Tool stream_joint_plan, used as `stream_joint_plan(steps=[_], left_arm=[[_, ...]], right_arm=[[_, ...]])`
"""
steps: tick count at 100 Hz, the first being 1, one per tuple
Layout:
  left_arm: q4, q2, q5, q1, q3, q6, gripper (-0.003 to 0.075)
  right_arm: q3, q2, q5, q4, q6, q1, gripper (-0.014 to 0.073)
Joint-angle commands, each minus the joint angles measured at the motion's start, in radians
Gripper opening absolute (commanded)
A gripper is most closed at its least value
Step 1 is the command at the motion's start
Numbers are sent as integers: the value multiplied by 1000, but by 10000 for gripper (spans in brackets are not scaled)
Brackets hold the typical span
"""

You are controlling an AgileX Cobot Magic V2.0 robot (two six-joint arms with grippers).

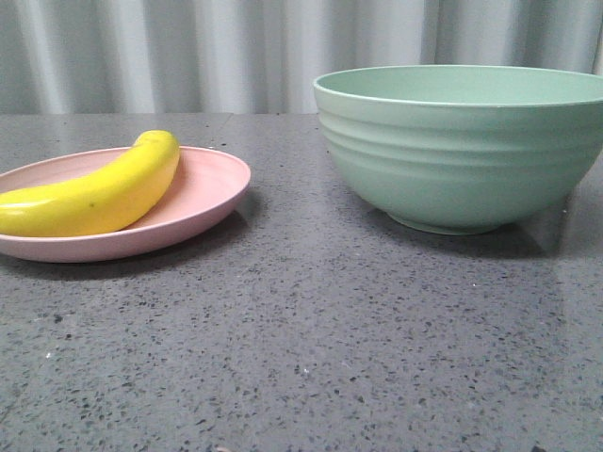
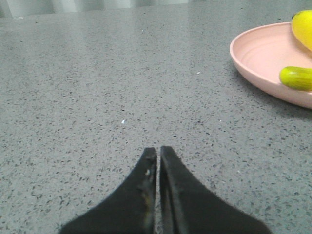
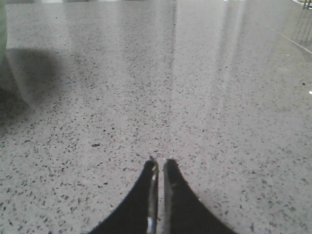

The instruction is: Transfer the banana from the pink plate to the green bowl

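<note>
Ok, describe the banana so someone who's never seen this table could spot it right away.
Start at the grey speckled table, with a big green bowl on the right in the front view. Left of it sits a shallow pink plate. The banana lies on that plate: curved, glossy and the only bright yellow thing in sight.
</note>
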Motion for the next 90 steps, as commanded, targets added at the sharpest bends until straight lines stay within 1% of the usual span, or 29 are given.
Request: stream_joint_plan(steps=[1,14,36,60,90], left_arm=[[10,-29,-94,2,9,-4,-20],[10,-29,-105,2,9,-4,-20],[10,-29,-187,2,9,-4,-20],[10,-29,-250,2,9,-4,-20],[10,-29,-256,2,9,-4,-20]], right_arm=[[20,-23,-33,-13,-6,-3,-65],[20,-23,-66,-13,-6,-3,-65],[20,-23,-254,-13,-6,-3,-65],[20,-23,-261,-13,-6,-3,-65],[20,-23,-270,-13,-6,-3,-65]])
